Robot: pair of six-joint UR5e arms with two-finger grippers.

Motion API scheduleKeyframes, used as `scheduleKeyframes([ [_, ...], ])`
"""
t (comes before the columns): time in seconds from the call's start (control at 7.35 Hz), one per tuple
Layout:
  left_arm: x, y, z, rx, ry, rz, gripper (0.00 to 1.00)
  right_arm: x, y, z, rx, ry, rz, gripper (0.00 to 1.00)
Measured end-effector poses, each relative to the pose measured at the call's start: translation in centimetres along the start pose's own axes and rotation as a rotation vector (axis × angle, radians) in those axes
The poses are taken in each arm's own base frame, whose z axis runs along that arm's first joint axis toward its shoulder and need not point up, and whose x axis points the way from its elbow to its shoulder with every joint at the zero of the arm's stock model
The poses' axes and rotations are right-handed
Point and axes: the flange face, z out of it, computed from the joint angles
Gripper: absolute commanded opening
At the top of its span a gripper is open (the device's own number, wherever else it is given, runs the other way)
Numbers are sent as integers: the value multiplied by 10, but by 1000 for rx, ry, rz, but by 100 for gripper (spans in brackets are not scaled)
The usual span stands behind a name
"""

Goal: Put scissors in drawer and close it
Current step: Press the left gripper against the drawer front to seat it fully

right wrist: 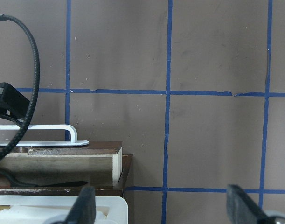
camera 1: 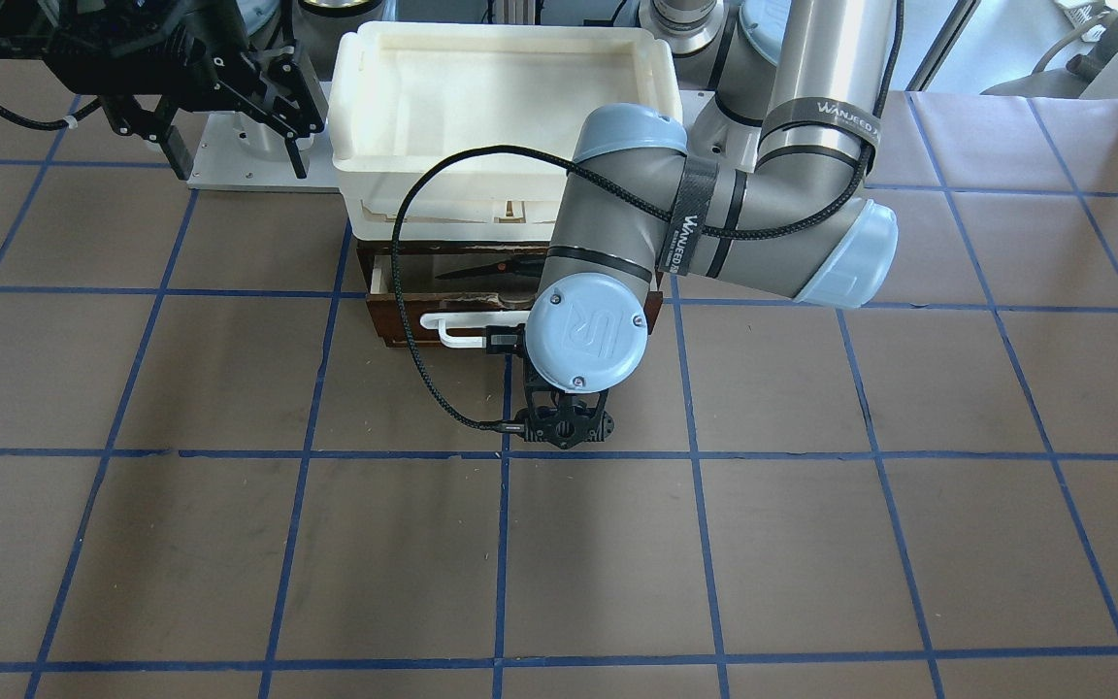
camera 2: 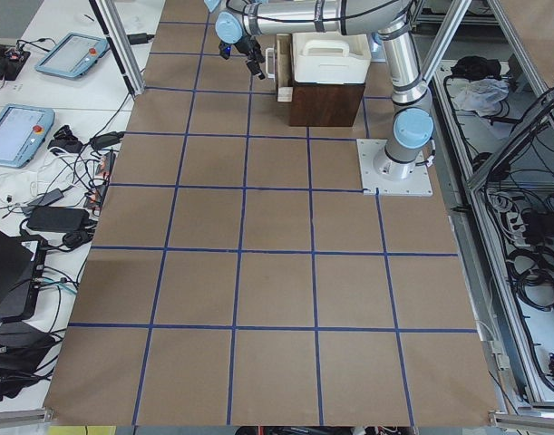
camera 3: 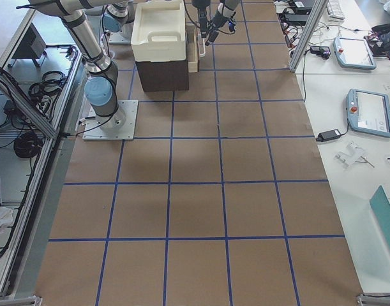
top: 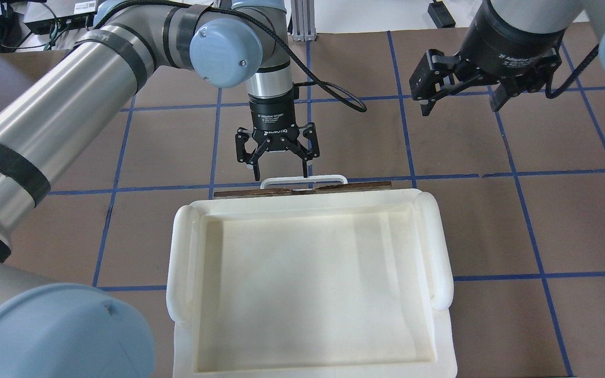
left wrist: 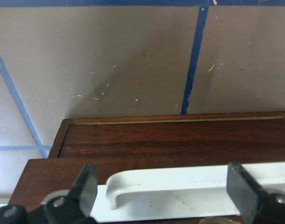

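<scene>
The scissors (camera 1: 476, 273) are in the drawer (camera 1: 394, 325), lying flat on the pale plywood floor with the blades pointing to the robot's right. The drawer stands pulled part-way out from under the stacked white trays (top: 308, 294). From overhead that top tray hides the whole drawer interior, and only the dark front's top edge and the white bar handle (top: 302, 181) show past its rim. The left pincer (top: 280, 172) is right at that handle, pointing down with its fingers spread wide. In its wrist view the two pads sit either side of a stretch of the bar, though whether they touch it I cannot tell. From across the counter (camera 1: 811, 544), the left arm's blue-capped wrist joint (camera 1: 586, 330) blocks the right half of the drawer and covers the scissors' handle loops. A black cable (camera 1: 404, 252) loops down across the drawer's open end. The right pincer (top: 457, 102) hangs well apart, off to the robot's right over bare brown counter and blue tape lines (top: 407, 131), fingers spread and holding nothing.
</scene>
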Motion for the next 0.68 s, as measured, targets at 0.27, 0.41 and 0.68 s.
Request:
scheduleKeyframes([
  [0.27,1,3,7,-23,-4,-1,100,-2,1,-1,2,-8,-2,100],
  [0.41,1,3,10,-30,-7,-1,100,-2,1,-1,4,-11,-3,100],
  [0.68,3,6,15,-53,-5,-2,100,-3,0,-1,5,-12,-5,100],
])
